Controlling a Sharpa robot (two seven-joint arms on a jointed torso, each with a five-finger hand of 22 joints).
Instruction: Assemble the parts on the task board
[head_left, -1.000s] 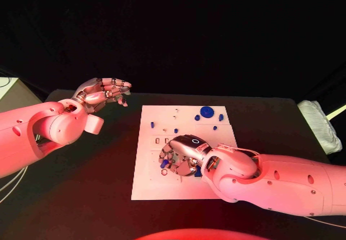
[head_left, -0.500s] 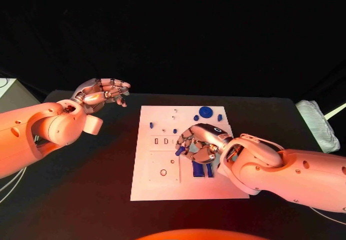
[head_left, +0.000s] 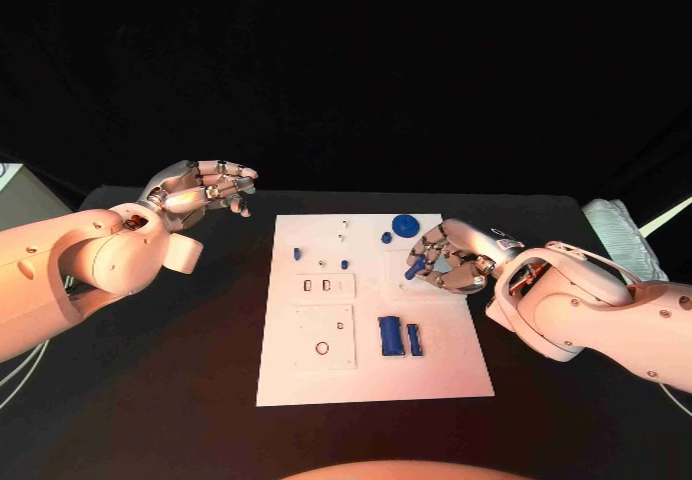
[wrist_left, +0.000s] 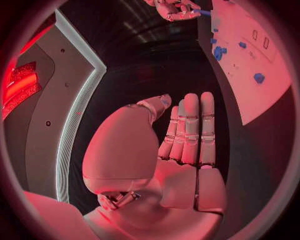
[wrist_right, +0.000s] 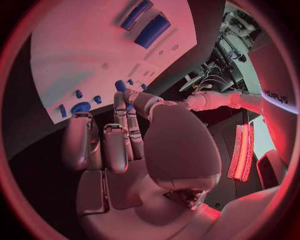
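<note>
The right hand (head_left: 450, 259) is pinching a small blue part (head_left: 415, 268) over the board's (head_left: 433, 370) right edge while the left hand (head_left: 202, 186), curled on nothing, is hanging off the board, so a loose pinch could drop the part.

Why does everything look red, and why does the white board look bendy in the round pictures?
Reddish light falls on the arms and the task board in the head view, where the board's edges run straight. In the left wrist view and right wrist view the fisheye lens bows those edges, and the hand close to the lens, left hand or right hand, looks huge.
</note>
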